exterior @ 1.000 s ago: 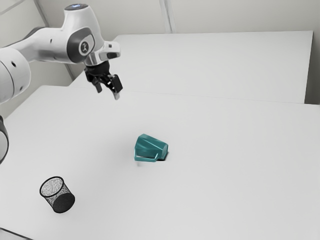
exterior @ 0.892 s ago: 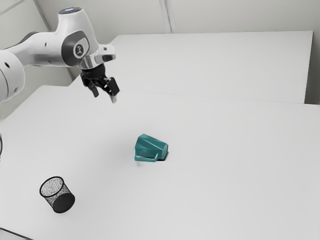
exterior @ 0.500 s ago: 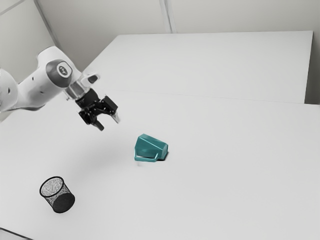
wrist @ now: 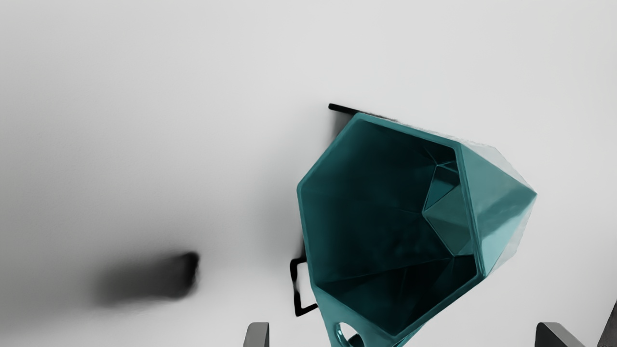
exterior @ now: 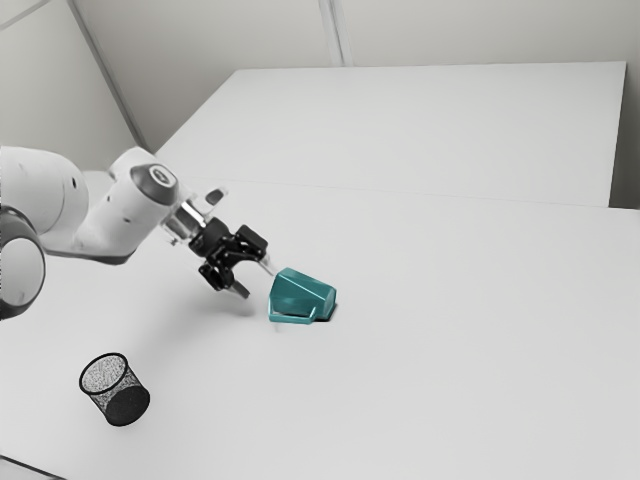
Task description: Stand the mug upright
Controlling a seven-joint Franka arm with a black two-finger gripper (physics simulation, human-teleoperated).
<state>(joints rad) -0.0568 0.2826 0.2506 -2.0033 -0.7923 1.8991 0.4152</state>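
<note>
Teal faceted mug [exterior: 302, 296] on its side on white table [exterior: 450, 330], so not upright. Mouth faces the black two-finger gripper [exterior: 255, 280], base points toward exterior view's right, handle [exterior: 293, 320] out to the side. Gripper wide open, just beside the mouth, nothing held; contact with rim unclear. Fingers probably spread to straddle the mug at its mouth end; next likely close there, then tip it mouth-up. Loose grip could let it roll. Black wire-mesh cup [exterior: 115, 390] well apart, probably irrelevant.
</note>
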